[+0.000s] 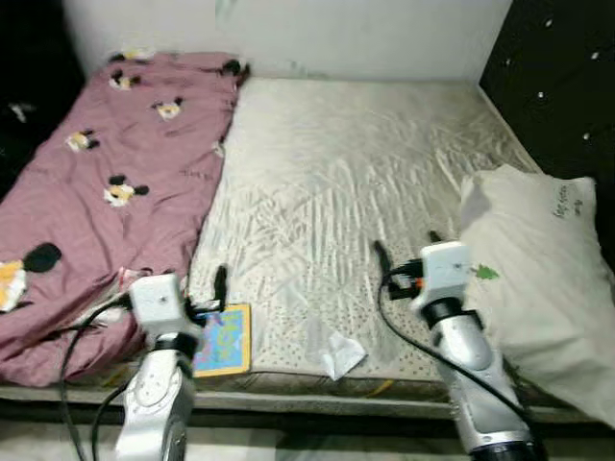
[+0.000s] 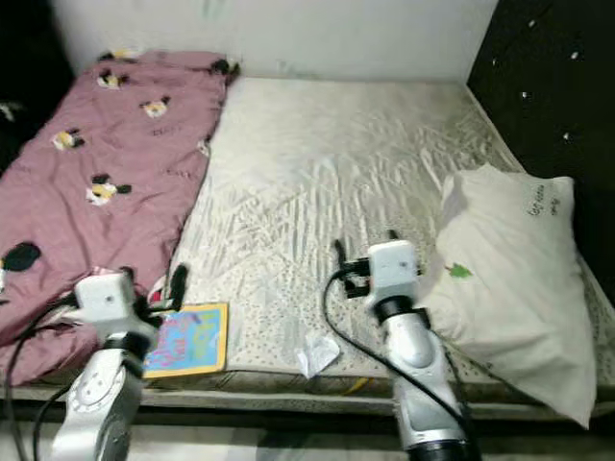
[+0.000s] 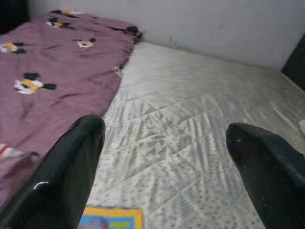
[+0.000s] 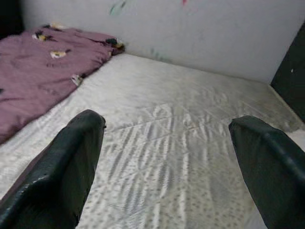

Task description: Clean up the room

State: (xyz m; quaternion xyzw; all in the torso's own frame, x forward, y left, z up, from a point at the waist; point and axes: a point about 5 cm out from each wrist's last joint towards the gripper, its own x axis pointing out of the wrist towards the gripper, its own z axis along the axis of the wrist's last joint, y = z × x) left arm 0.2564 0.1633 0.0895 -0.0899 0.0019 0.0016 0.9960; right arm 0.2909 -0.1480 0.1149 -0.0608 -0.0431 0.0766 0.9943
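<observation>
A cream mattress (image 1: 356,173) lies before me. On its left half is a rumpled pink blanket (image 1: 106,182) printed with cartoon mice. A colourful picture book (image 1: 223,341) lies flat at the near edge beside the blanket, and a crumpled white paper (image 1: 338,353) lies to its right. A large cream pillow (image 1: 538,279) rests on the right side. My left gripper (image 1: 178,280) hovers open high above the book's far-left corner. Over the mattress between the paper and the pillow, my right gripper (image 1: 406,248) is open and holds nothing. The book's top edge (image 3: 112,219) peeks in below the left fingers (image 3: 71,162).
A pale wall (image 1: 365,34) runs along the far side of the bed. A dark tufted headboard (image 1: 557,67) stands at the right, close behind the pillow. The bed's front edge (image 1: 317,389) is right below my arms.
</observation>
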